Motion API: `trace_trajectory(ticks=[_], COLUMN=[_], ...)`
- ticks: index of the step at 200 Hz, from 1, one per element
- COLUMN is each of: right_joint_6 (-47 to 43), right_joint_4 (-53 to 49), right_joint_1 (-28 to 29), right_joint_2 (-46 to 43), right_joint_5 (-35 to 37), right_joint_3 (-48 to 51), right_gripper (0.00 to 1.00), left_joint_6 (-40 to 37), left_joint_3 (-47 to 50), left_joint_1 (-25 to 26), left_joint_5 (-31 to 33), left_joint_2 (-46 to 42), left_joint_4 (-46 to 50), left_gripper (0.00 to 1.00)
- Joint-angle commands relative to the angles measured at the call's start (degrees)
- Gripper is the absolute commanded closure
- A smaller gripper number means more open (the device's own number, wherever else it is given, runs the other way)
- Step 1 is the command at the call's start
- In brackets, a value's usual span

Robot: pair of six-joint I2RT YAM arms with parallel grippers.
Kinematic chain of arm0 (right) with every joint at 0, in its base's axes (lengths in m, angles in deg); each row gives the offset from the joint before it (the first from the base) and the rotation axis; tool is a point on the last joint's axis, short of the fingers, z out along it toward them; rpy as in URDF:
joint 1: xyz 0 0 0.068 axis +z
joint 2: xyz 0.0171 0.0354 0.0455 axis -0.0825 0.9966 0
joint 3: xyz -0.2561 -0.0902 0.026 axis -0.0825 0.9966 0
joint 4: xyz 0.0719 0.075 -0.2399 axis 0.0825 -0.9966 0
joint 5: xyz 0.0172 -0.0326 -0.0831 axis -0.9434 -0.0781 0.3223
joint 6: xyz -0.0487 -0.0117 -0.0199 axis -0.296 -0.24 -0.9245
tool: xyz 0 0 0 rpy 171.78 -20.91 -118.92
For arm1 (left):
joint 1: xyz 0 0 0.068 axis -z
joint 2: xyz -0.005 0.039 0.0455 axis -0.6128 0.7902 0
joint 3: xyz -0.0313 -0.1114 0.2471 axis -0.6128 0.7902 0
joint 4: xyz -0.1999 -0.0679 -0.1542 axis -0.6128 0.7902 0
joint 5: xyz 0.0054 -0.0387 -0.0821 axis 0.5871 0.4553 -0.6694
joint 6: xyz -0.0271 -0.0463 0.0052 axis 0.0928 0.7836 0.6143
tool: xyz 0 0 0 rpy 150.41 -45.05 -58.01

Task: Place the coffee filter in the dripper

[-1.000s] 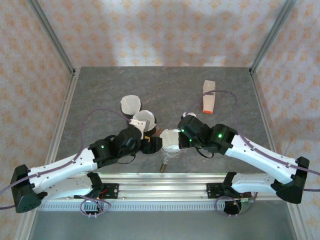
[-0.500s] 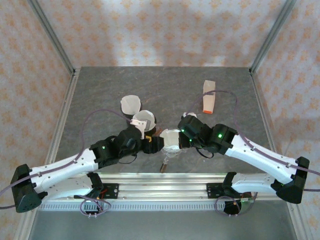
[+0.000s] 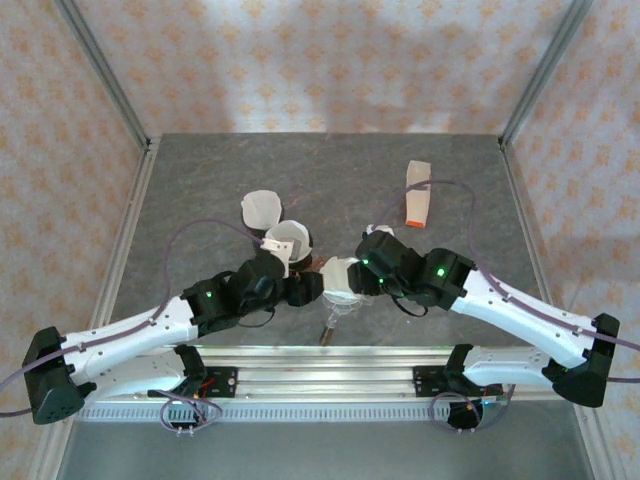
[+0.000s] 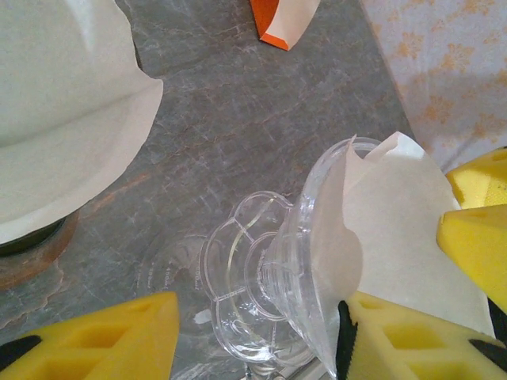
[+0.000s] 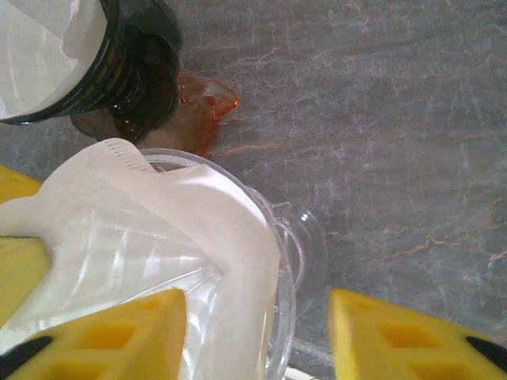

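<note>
The clear plastic dripper (image 3: pixel 342 296) lies tilted at the near middle of the table, and the white paper coffee filter (image 3: pixel 338 272) sits in its cone. In the left wrist view the dripper (image 4: pixel 253 269) lies between my left gripper's (image 4: pixel 260 305) half-open yellow fingers, its rim against the right one. The filter (image 4: pixel 396 229) pokes out past the rim. My right gripper (image 5: pixel 257 297) is open too. One finger is inside the filter (image 5: pixel 158 206). The other finger is outside the dripper rim (image 5: pixel 285 293).
A dark dripper (image 3: pixel 291 241) with its own filter stands just behind on an orange-brown base (image 5: pixel 207 99). A white filter (image 3: pixel 262 208) in another dark dripper stands further back left. An orange and white packet (image 3: pixel 418 192) lies at the back right. The metal rail (image 3: pixel 320 352) runs along the near edge.
My left gripper has barely moved. The dripper has stayed in place. The right arm has barely moved.
</note>
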Motion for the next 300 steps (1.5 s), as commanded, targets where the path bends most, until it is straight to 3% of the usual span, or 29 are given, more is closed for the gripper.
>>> trace_trajectory(ticks=[1,133,167,223,300], right_joint_6=[-0.94,-6.29,-3.23,-4.34,-6.00], right_joint_4=[-2.05,-7.51,-6.16,-5.53,-5.97], right_joint_1=[0.72,1.99,1.43,-2.49,-4.70], right_joint_2=[0.18,1.35,-0.86,7.12,12.79], right_joint_5=[-1.35,-4.06,2.66,-0.61,-1.23], right_joint_3=[-1.89,-2.58,-3.98,-7.09,-4.99], right_gripper=[0.43,0.37,0.20,0.12,0.12], left_joint_6=[0.09,0.35,0.16,0.52,0.70], left_joint_3=[-0.09,0.44,0.52,1.41,2.19], left_joint_1=[0.11,0.03,0.01,0.01,-0.11], left_joint_5=[1.48,1.24,1.25,1.35,0.82], left_joint_2=[-0.35,0.74,0.52,0.44,0.71], left_joint_4=[1.12,-0.05,-0.07,-0.87,-2.12], left_gripper=[0.44,0.43,0.40,0.37,0.37])
